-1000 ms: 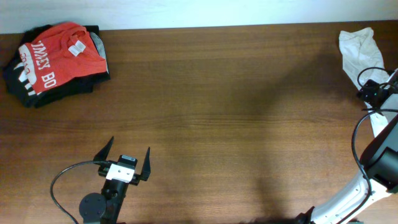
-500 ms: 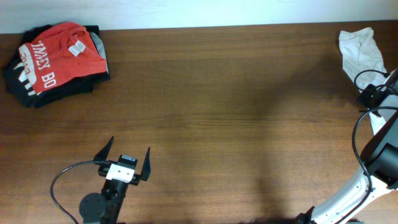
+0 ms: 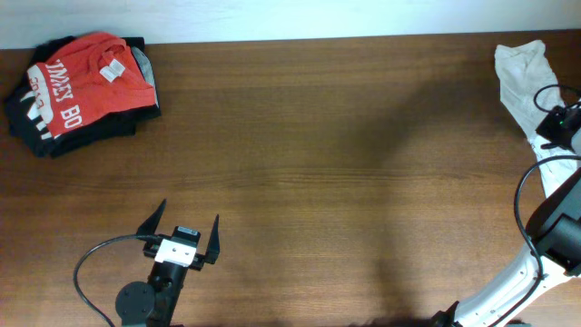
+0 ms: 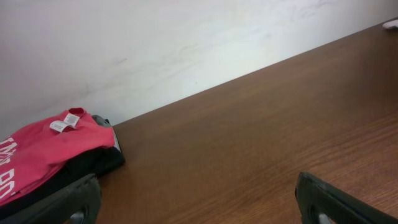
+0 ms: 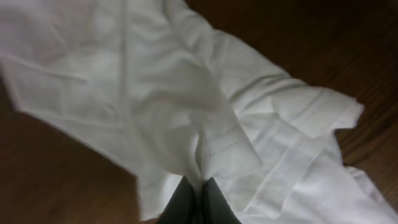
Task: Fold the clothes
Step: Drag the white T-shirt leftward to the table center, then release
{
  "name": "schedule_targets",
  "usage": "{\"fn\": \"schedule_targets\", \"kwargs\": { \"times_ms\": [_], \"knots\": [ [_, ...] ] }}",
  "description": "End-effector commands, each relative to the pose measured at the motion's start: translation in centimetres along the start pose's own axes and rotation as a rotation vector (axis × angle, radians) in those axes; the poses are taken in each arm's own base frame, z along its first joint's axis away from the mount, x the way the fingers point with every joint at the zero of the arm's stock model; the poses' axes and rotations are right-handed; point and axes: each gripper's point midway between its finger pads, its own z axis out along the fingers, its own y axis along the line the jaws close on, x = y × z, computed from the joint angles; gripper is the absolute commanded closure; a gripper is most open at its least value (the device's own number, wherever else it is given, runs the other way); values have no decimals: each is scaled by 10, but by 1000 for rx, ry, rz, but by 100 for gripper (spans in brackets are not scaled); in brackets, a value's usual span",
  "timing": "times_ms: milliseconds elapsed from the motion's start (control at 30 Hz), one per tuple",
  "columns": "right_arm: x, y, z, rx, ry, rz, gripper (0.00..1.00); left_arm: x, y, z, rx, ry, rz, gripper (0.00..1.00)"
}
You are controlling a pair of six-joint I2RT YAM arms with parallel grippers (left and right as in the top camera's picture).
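The clothes are a crumpled white T-shirt point(image 3: 525, 82) lying at the table's far right edge; it fills the right wrist view point(image 5: 186, 99). My right gripper point(image 3: 556, 123) sits over the shirt's lower part, and its dark fingers point(image 5: 214, 202) are pressed together with a pinched fold of white fabric point(image 5: 200, 177) between them. My left gripper point(image 3: 186, 232) rests near the front left of the table, far from the shirt. Its two fingers point(image 4: 74, 202) stand wide apart with only bare wood between them.
A red shirt with white lettering point(image 3: 77, 77) lies on top of dark folded garments point(image 3: 54, 136) at the back left corner; the left wrist view shows the same red shirt point(image 4: 43, 149) below a white wall point(image 4: 155, 43). Brown wood tabletop point(image 3: 345, 182) spans the middle.
My right gripper has closed on a fold of the white T-shirt and shifted slightly toward the back right. The left arm has stayed still.
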Motion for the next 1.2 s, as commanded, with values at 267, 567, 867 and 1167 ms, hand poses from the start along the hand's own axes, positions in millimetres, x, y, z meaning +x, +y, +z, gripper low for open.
{"fn": "schedule_targets", "kwargs": {
  "times_ms": [267,567,867,1167],
  "knots": [
    [41,301,-159,-819,9,-366,96,2,2,0,-9,4,3,1],
    [275,482,-304,-1119,261,-804,96,3,2,0,-9,5,3,1],
    [351,502,-354,-1168,345,-886,34,2,2,0,-9,4,4,1],
    [249,424,-263,-915,445,-619,1,3,2,0,-9,5,3,1]
  ]
}}
